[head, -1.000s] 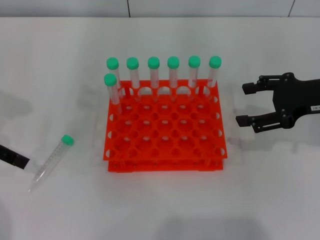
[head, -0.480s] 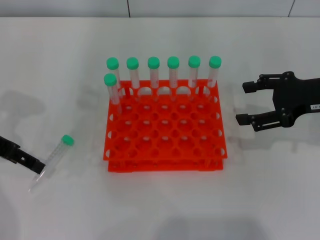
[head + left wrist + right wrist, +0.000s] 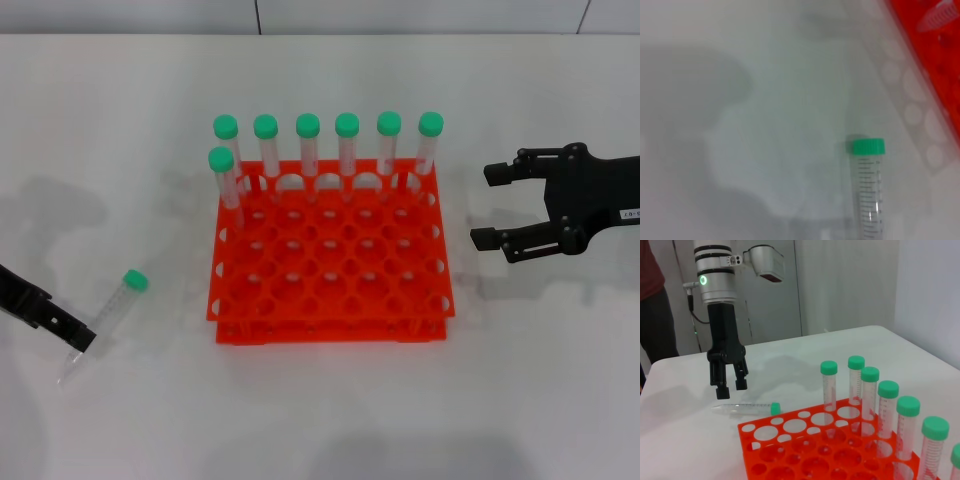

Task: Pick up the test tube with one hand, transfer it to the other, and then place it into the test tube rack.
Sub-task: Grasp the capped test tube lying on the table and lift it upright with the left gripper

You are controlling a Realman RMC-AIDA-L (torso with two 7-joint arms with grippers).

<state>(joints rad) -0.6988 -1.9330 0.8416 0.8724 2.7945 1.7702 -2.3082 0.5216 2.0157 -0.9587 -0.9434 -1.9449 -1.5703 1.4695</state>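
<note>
White tabletop (image 3: 120,120) with a pale wall behind it, pretty bare setup. The test tube (image 3: 103,320) is lying flat on the table, off to the left of the test tube rack (image 3: 330,260) and well apart from it, green cap pointing roughly toward the rack and the tapered tip pointing away. In the left wrist view you get the cap end of the tube (image 3: 868,187) lying on the table, with the rack's orange-red edge (image 3: 930,65) in the corner.

The left gripper (image 3: 729,385) hangs point-down right over the tip end of the tube (image 3: 745,408), fingers spread apart with nothing between them; from the side it looks just above the tube, not touching it. In the head view only one black finger (image 3: 45,315) pokes in from the left edge, right by the tube's tip.

The rack holds seven other green-capped tubes (image 3: 347,145), six along the back row and one in the next row at the left end. The right gripper (image 3: 490,206) hovers just to the right of the rack, fingers wide apart, empty.
</note>
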